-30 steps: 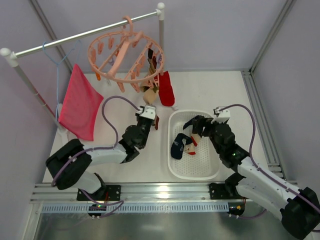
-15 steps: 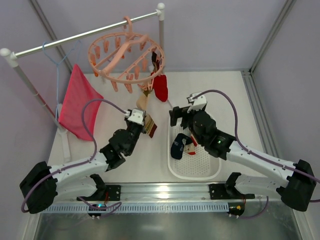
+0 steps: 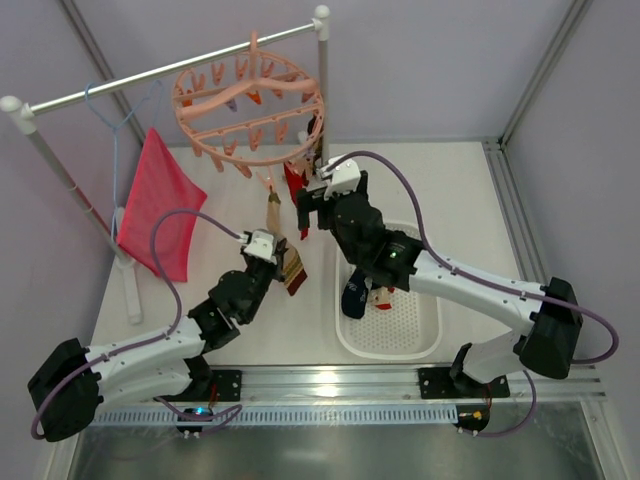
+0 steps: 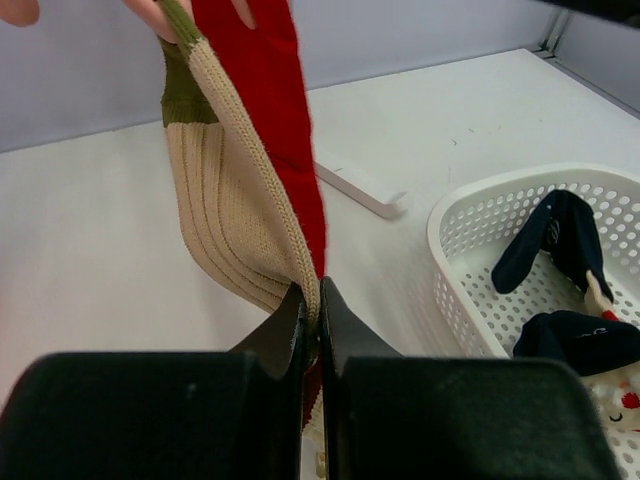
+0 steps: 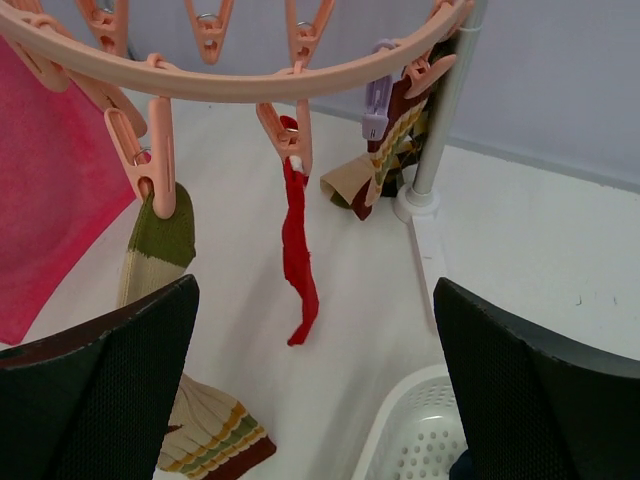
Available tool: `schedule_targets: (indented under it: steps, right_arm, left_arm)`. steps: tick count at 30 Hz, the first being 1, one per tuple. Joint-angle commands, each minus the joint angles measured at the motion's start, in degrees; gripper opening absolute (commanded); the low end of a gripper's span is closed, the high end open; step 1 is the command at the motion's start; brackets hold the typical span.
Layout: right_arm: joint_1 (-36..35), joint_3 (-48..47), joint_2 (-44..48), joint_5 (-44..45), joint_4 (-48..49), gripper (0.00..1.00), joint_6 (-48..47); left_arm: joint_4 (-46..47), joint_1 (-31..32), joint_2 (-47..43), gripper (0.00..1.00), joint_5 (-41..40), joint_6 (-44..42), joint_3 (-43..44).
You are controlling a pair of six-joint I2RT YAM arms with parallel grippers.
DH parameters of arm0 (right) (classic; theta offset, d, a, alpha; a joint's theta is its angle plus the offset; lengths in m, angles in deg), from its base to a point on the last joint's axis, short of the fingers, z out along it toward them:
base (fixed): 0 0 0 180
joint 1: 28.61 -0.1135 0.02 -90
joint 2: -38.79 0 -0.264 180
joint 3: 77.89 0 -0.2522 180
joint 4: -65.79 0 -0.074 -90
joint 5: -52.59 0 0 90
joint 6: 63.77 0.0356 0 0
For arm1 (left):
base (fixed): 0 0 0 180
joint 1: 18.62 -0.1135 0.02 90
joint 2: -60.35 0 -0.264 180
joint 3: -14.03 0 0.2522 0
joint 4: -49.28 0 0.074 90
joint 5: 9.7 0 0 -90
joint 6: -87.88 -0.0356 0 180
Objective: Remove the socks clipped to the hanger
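Striped sock [image 4: 235, 215], clipped to the hanger [image 5: 240, 85], is pinched in your left pincer [image 4: 312, 300]; your right pincer [image 5: 315, 295] is spread.

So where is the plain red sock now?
In the right wrist view the red sock hangs from a peg of the hanger, between the striped sock on its left and the patterned sock by the pole.

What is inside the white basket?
Dark navy socks and something small, white and red lie in the white basket. From above, the right arm covers its far end, hiding anything there.
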Motion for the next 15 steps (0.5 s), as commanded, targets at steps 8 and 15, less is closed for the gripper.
schedule_targets:
  steps: [8,15]
  right_arm:
    - [-3.1,-11.7,-6.9,2.3,-1.7,0.99,-3.2]
    - [-3.4,-18.7,-11.4,1.2,-7.3,0.99,-2.7]
  left_arm:
    - [-1.8,0.3,-4.0,0.0,-0.2,1.9,-0.1]
    - [-4.0,0.3,-6.8,0.0,4.2,2.5,0.5]
